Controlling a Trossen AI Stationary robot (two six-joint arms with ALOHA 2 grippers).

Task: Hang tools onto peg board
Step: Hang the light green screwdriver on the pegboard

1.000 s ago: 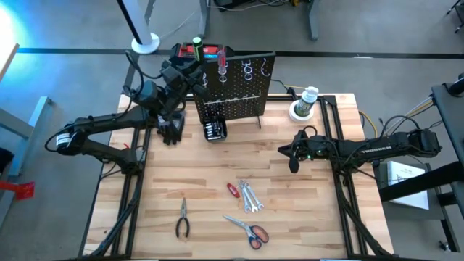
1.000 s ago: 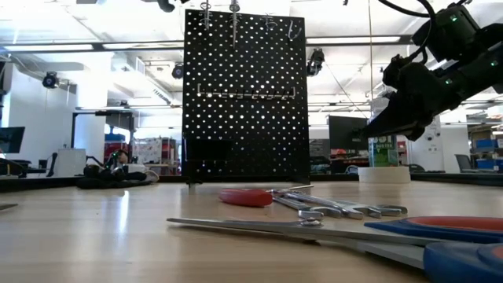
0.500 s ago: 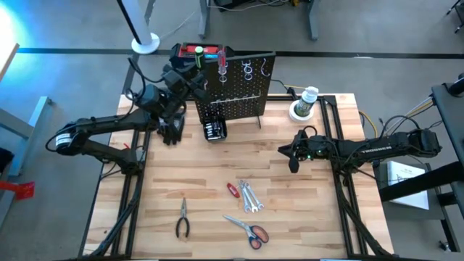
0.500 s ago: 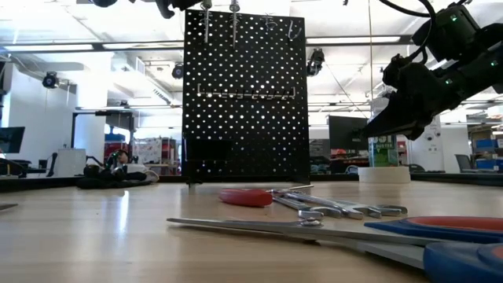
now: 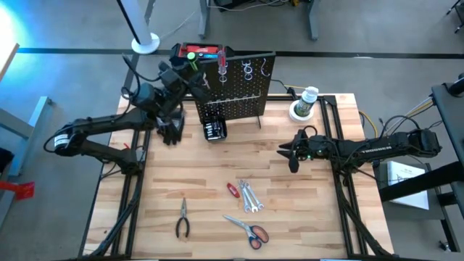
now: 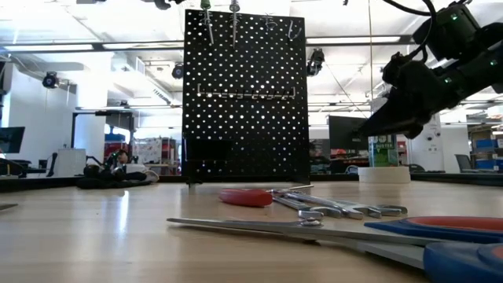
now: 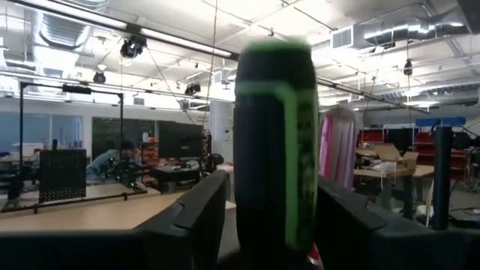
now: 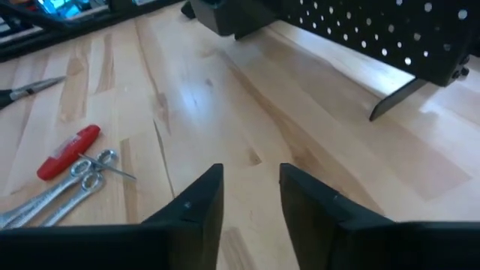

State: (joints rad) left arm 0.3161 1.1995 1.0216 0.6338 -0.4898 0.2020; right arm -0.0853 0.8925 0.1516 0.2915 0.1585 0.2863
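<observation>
High view, my tally: left gripper (image 5: 190, 67) at the peg board (image 5: 235, 87) top, fingers parted either side of the green-handled screwdriver (image 7: 274, 142) hanging there. Right gripper (image 5: 285, 154) above bare counter (image 5: 167, 181), fingers apart, holding nothing. On the counter: pliers (image 5: 182, 219), red-handled scissors (image 5: 249, 230), wrenches (image 5: 250, 196), small red tool (image 5: 232, 190).

Even overhead lighting; ceiling strips (image 6: 94, 47) glare; green-handled screwdriver (image 7: 274, 142) and scissors (image 6: 377, 236) blurred close up
</observation>
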